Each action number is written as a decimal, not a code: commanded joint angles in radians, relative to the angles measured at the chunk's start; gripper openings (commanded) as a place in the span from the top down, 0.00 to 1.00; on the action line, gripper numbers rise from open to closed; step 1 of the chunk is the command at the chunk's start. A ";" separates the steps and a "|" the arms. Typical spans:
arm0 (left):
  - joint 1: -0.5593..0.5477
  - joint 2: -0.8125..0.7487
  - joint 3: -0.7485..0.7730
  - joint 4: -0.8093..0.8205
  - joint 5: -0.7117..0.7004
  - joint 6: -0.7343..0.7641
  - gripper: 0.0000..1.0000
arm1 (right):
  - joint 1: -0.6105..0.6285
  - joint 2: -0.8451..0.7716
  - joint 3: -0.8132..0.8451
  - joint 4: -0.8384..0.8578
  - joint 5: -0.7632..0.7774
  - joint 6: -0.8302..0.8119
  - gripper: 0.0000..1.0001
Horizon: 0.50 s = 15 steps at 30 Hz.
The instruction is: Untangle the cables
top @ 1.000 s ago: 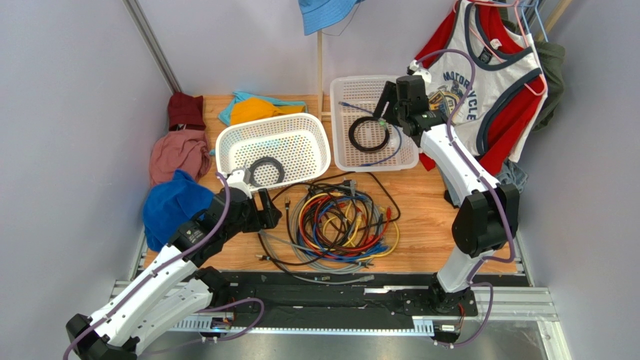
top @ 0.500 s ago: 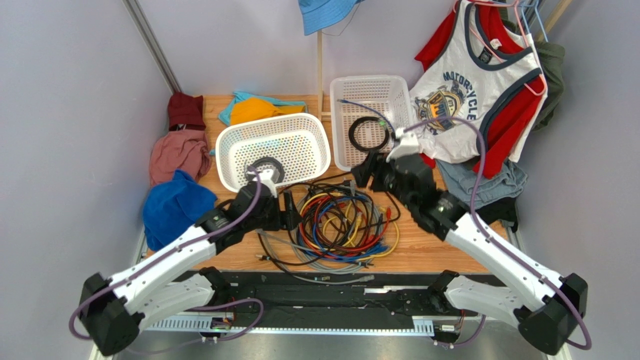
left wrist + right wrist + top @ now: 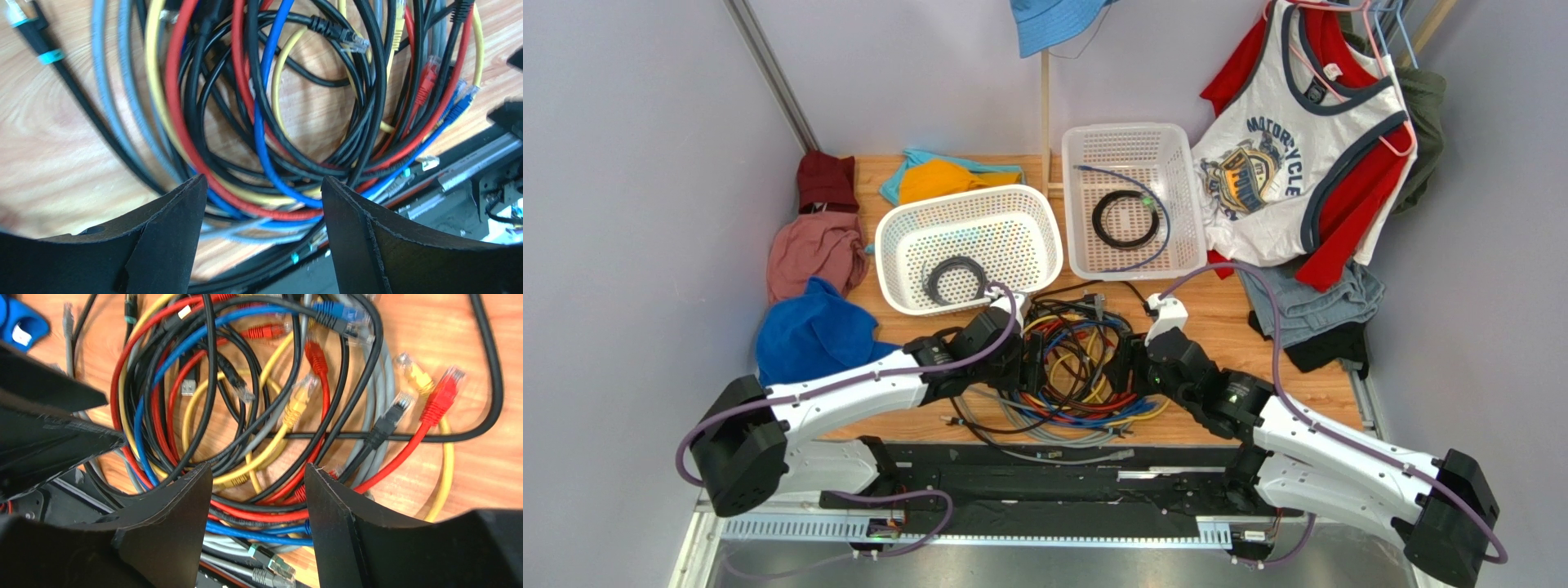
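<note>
Hovering wide open and empty, the left jaws and right jaws flank tangled cables [image 3: 1081,368] on the wooden counter [image 3: 1210,325], coloured loops lying between each pair.

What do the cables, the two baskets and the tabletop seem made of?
The cables: smooth, slightly glossy plastic jackets with clear moulded plugs. Left basket and right basket: white perforated plastic, probably. Tabletop: wood or wood-look laminate, judging by grain.

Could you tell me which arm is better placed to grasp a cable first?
Probably left: the open left gripper straddles loose loops at the edge of the bundle of thin coloured cables; the open right gripper faces its crossed middle.
</note>
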 commanded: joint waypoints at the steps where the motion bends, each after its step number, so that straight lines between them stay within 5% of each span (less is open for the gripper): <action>1: -0.008 0.073 0.031 0.126 0.014 -0.006 0.23 | 0.013 -0.032 -0.007 0.054 -0.003 0.024 0.40; 8: -0.008 0.168 0.046 0.158 -0.032 -0.025 0.37 | 0.015 -0.046 -0.007 0.034 0.009 0.026 0.40; 13: -0.008 0.159 0.033 0.207 -0.044 -0.013 0.87 | 0.015 -0.096 -0.017 0.012 0.035 0.021 0.40; 15: -0.008 0.145 0.036 0.218 -0.035 -0.001 1.00 | 0.013 -0.107 -0.015 0.002 0.046 0.018 0.40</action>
